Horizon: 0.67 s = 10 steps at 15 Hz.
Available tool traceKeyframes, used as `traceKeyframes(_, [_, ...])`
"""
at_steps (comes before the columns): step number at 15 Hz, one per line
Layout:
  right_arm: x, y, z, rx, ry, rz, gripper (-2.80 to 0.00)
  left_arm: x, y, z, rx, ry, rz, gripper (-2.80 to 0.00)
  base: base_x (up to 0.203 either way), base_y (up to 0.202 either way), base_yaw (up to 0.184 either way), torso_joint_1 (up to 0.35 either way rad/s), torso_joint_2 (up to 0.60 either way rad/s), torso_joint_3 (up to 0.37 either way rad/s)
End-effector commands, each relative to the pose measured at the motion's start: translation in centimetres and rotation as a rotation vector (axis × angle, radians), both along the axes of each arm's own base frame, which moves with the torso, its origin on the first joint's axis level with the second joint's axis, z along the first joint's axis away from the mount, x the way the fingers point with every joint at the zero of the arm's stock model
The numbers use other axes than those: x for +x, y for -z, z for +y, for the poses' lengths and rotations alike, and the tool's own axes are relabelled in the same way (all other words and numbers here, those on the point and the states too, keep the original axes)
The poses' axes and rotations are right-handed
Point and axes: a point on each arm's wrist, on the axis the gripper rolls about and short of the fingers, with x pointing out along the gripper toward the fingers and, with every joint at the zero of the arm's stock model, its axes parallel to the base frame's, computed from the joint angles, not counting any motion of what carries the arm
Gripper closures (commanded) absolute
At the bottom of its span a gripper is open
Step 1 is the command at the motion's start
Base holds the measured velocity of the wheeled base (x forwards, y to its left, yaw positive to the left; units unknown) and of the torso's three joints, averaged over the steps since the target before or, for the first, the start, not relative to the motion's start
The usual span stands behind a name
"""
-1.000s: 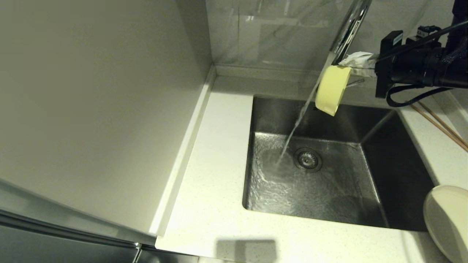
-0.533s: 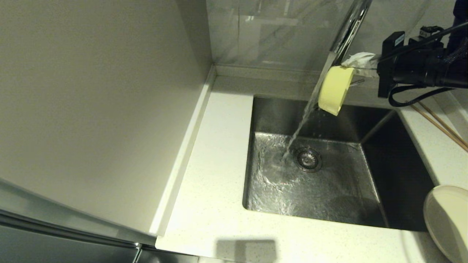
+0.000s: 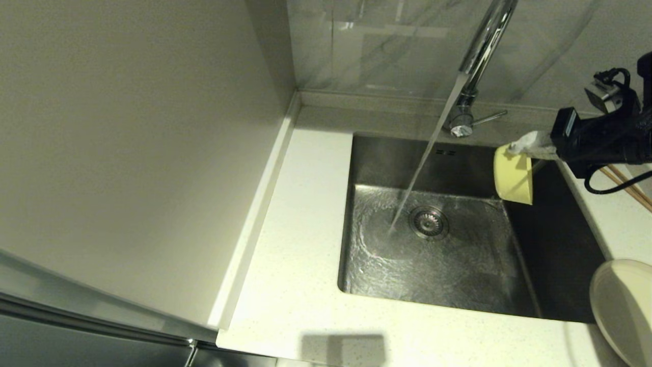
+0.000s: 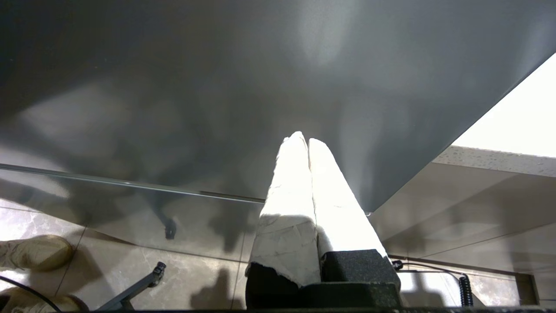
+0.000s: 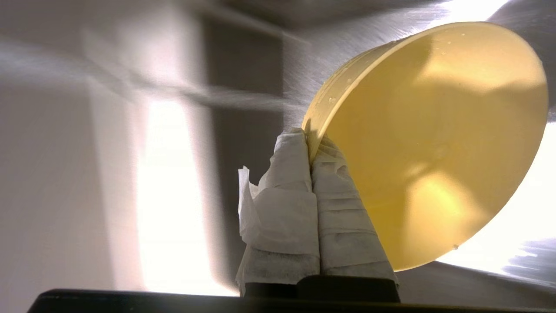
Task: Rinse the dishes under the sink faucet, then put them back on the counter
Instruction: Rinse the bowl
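Observation:
My right gripper (image 3: 519,148) (image 5: 309,135) is shut on the rim of the small pale-yellow bowl (image 3: 514,176) (image 5: 430,143), which hangs on its side over the right part of the sink (image 3: 458,265), away from the water. The chrome faucet (image 3: 481,56) pours a slanting stream onto the basin floor beside the drain strainer (image 3: 429,223). The cream plate (image 3: 624,306) lies on the counter (image 3: 300,244) at the right front. The brown chopsticks (image 3: 629,187) lie on the counter's right side, partly hidden by my right arm. My left gripper (image 4: 303,140) is shut and empty, parked off the counter's edge.
A plain beige wall panel (image 3: 127,142) rises along the left side. The marble backsplash (image 3: 377,46) stands behind the faucet. The faucet's lever rod (image 3: 488,119) points right. Two overflow slots (image 3: 446,152) sit in the sink's back wall.
My right gripper has carried the bowl out of the stream, to the right and lower, toward the sink's right wall. The water keeps running.

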Motion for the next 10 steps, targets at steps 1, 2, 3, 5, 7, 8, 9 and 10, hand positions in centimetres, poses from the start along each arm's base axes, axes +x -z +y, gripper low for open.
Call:
traceKeyframes(1, [-1.4,2.3,-1.5,-0.424,-0.158,-0.101,0.0,0.0,0.0,0.0,-0.001,-0.001,-0.002,0.0,0.0,0.0,0.0,0.0,0.0,0.0])
traceKeyframes(2, [-2.0,3.3,-1.9,-0.504,-0.209,-0.116,0.0,0.0,0.0,0.0,-0.001,-0.001,-0.002,0.0,0.0,0.0,0.0,0.0,0.0,0.0])
traceKeyframes(3, [-2.7,3.5,-2.3,-0.518,-0.237,-0.137,0.0,0.0,0.0,0.0,-0.001,-0.001,-0.002,0.0,0.0,0.0,0.0,0.0,0.0,0.0])
traceKeyframes(5, [-4.4,2.2,-2.2,-0.342,-0.296,-0.197,0.0,0.0,0.0,0.0,-0.001,-0.001,-0.002,0.0,0.0,0.0,0.0,0.0,0.0,0.0])
traceKeyframes(7, [-5.9,0.5,-1.7,-0.187,-0.439,-0.286,0.0,0.0,0.0,0.0,-0.001,-0.001,-0.002,0.0,0.0,0.0,0.0,0.0,0.0,0.0])
traceKeyframes(8, [-6.5,0.0,-1.2,-0.153,-0.491,-0.309,0.0,0.0,0.0,0.0,-0.001,-0.001,-0.002,0.0,0.0,0.0,0.0,0.0,0.0,0.0])
traceKeyframes(9, [-6.7,0.0,-0.2,-0.135,-0.537,-0.306,0.0,0.0,0.0,0.0,-0.001,-0.001,-0.002,0.0,0.0,0.0,0.0,0.0,0.0,0.0])
traceKeyframes(10, [-7.0,0.0,0.7,-0.118,-0.578,-0.293,0.0,0.0,0.0,0.0,-0.001,-0.001,-0.002,0.0,0.0,0.0,0.0,0.0,0.0,0.0])
